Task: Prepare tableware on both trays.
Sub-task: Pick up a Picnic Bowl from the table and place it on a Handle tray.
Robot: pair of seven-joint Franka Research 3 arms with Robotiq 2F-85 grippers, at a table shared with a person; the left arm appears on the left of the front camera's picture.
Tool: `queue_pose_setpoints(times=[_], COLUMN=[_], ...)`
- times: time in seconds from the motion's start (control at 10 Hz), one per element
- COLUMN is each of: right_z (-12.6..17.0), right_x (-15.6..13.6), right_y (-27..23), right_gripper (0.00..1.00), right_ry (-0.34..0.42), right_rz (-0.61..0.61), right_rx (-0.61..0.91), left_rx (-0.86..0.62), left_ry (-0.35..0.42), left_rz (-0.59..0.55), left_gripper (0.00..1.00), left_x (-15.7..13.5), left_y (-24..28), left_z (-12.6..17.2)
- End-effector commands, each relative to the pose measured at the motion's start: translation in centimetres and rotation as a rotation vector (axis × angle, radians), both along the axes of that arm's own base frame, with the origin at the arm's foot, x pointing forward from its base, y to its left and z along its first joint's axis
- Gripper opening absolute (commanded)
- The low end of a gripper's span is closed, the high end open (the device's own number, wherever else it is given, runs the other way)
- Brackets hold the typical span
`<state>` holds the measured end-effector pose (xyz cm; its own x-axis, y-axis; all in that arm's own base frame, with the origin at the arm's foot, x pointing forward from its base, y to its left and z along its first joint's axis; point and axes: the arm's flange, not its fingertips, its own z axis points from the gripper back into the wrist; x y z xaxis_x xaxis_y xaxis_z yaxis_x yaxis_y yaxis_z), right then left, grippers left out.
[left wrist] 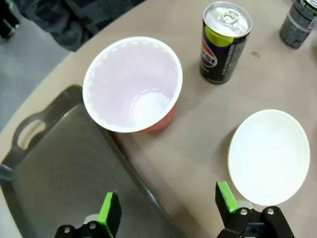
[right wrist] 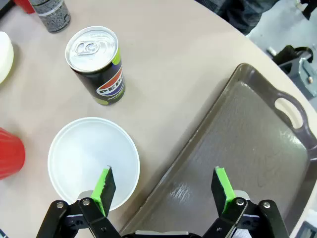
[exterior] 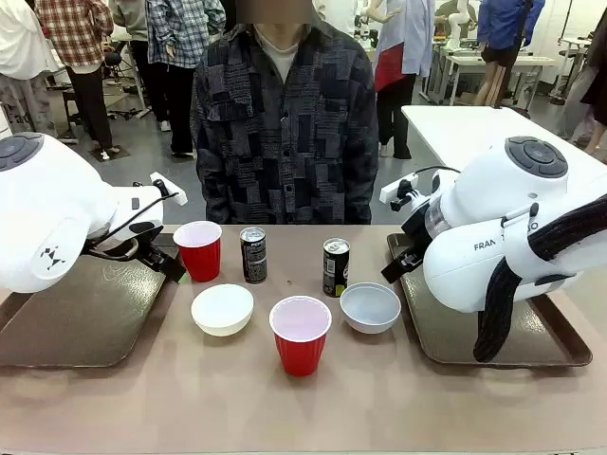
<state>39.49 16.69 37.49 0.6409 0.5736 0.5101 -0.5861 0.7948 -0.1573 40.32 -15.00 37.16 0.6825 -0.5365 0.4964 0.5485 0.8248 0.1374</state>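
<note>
White arms (exterior: 47, 218) (exterior: 503, 227) crouch low either side of the near red plastic cup (exterior: 301, 334), left gripper (left wrist: 166, 196) and right gripper (right wrist: 162, 173) spread wide and empty over the inner rims of the dark brown plastic trays (exterior: 85, 322) (exterior: 436, 336), with round white bowls (exterior: 223, 309) (exterior: 371, 307), slim black cans (exterior: 253, 254) (exterior: 336, 266) and another red cup (exterior: 200, 250) just behind it.

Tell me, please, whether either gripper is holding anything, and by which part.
Nothing is held. The left gripper and the right gripper both stand open and empty, with nothing between their fingers.
</note>
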Motion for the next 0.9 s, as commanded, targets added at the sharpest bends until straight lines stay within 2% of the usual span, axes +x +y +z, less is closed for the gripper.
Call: queue_pose_setpoints(times=[0.0,0.8], right_z=[0.00,0.00], right_x=[0.00,0.00], right_y=[0.00,0.00], right_gripper=[1.00,1.00], right_ry=[0.000,0.000], right_rz=[0.000,0.000], right_rx=[0.000,0.000], left_rx=[0.000,0.000], left_ry=[0.000,0.000], left_rz=[0.000,0.000], left_gripper=[1.00,1.00], left_x=[0.00,0.00], left_y=[0.00,0.00], left_z=[0.00,0.00])
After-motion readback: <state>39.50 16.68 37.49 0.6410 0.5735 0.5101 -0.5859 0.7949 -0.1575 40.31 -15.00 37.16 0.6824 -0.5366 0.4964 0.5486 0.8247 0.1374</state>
